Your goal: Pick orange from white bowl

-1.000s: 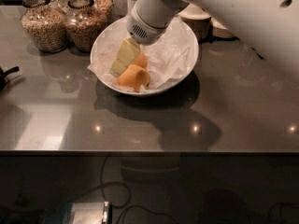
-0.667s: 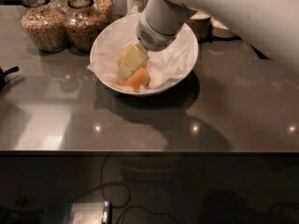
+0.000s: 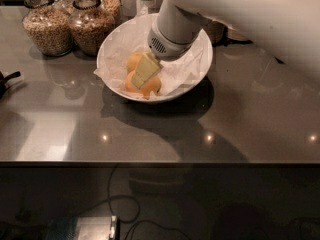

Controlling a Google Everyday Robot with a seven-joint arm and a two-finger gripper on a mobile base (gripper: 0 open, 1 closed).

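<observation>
The white bowl (image 3: 199, 73), lined with crinkled white paper, stands on the dark table at the back centre. Two oranges lie in its left half. The larger orange (image 3: 154, 87) is at the near side, and a paler one (image 3: 132, 61) lies just behind it. My gripper (image 3: 143, 76) reaches down into the bowl from the upper right. Its cream tip lies right over the larger orange and hides the middle of it. The grey wrist (image 3: 172, 31) covers the middle of the bowl.
Two glass jars of grain (image 3: 47, 26) (image 3: 90, 24) stand close behind the bowl on the left. A black object (image 3: 5, 81) pokes in at the left edge. The table's front edge (image 3: 160, 162) runs across, with cables below it. My white arm (image 3: 270, 19) spans the upper right.
My gripper has moved slightly right and toward the near side, lower into the bowl and further over the larger orange. The oranges and the bowl have not shifted.
</observation>
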